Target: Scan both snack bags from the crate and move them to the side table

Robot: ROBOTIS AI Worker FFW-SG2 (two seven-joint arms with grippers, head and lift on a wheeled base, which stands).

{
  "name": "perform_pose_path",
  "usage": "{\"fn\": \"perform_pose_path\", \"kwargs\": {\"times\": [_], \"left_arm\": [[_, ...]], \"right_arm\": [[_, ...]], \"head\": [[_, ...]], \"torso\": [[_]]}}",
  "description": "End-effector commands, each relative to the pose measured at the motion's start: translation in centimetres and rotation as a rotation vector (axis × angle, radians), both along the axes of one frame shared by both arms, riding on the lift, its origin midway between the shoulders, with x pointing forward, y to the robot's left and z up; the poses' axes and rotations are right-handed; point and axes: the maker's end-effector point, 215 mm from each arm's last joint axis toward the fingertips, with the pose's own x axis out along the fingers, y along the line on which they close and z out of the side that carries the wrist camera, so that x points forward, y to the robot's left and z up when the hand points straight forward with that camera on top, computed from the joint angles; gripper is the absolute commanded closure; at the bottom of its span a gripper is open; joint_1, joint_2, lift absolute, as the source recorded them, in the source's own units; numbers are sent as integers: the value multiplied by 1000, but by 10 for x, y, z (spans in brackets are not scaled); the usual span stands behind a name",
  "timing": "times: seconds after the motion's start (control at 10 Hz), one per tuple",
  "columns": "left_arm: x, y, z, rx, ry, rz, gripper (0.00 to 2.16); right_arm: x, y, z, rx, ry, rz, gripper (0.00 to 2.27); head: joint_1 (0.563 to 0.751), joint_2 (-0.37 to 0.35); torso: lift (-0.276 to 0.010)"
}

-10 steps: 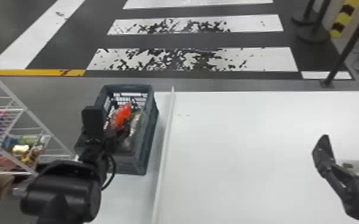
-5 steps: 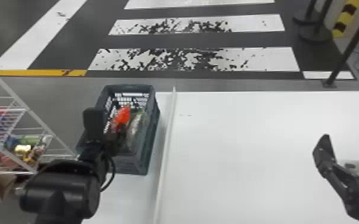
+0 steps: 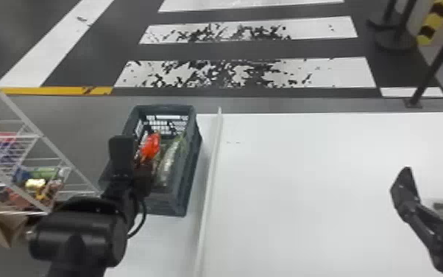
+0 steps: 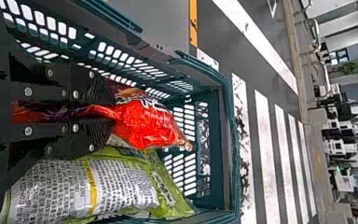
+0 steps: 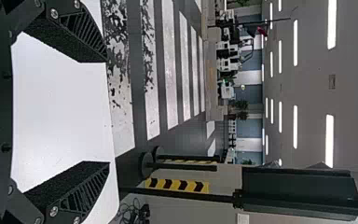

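Red snack bag (image 4: 144,125), glossy and crinkled, sits in the slotted crate (image 3: 165,108), pinched between the left gripper's (image 3: 143,176) closed-in fingers. Green snack bag (image 4: 170,200), with a printed silvery panel and yellow stripe, lies right beside it. White strip (image 3: 209,176) runs just right of the crate, along the worktop (image 3: 305,184). Right gripper (image 3: 438,178): wide open, empty, far-off right. Wire rack (image 3: 44,136) at left.

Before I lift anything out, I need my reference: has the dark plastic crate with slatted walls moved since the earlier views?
No, the crate keeps the same gap to the long white strip, with no visible shift either way.
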Motion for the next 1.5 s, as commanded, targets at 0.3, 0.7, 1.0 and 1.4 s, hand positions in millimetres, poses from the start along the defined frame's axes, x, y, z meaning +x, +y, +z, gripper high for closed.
{"fn": "perform_pose_path", "kwargs": {"times": [0.3, 0.7, 1.0, 1.4], "left_arm": [[-2, 3, 20, 8, -50, 25, 1744], [5, 2, 58, -4, -145, 40, 1744], [3, -13, 97, -31, -225, 21, 1740], [-8, -26, 174, -24, -353, 1, 1740]], "right_arm": [[1, 2, 1, 9, -3, 3, 147], [1, 4, 1, 12, -2, 6, 147], [0, 3, 2, 11, -3, 3, 147], [0, 4, 3, 7, -5, 3, 147]], "head": [[695, 168], [695, 175], [695, 165], [695, 139]], "torso": [[-29], [-29], [-29], [-29]]}}
